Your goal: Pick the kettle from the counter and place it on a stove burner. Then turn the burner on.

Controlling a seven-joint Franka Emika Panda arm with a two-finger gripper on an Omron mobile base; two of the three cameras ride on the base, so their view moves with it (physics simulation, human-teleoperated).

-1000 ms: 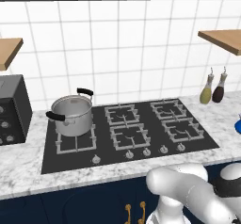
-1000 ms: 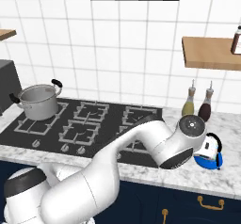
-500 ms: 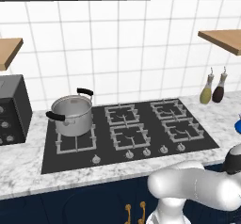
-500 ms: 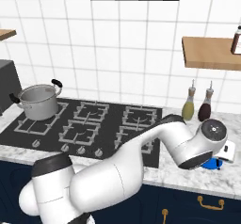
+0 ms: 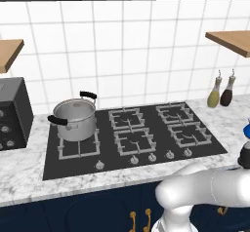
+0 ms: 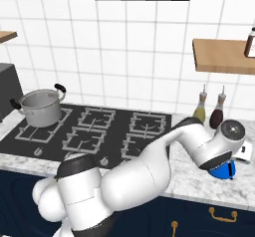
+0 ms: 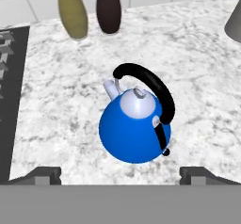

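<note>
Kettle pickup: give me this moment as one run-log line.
phase: approach | end effector: open, above kettle, not touching | kettle: upright on counter, right of stove | burners: kettle not placed yet

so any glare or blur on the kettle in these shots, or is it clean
Hand view: the kettle is sharp, its glossy blue body evenly lit with no hard glare and little shadow on the counter; the gripper tips sit wide apart below it. Right base view: the arm covers most of the kettle. Left base view: a blue sliver at the right edge.
</note>
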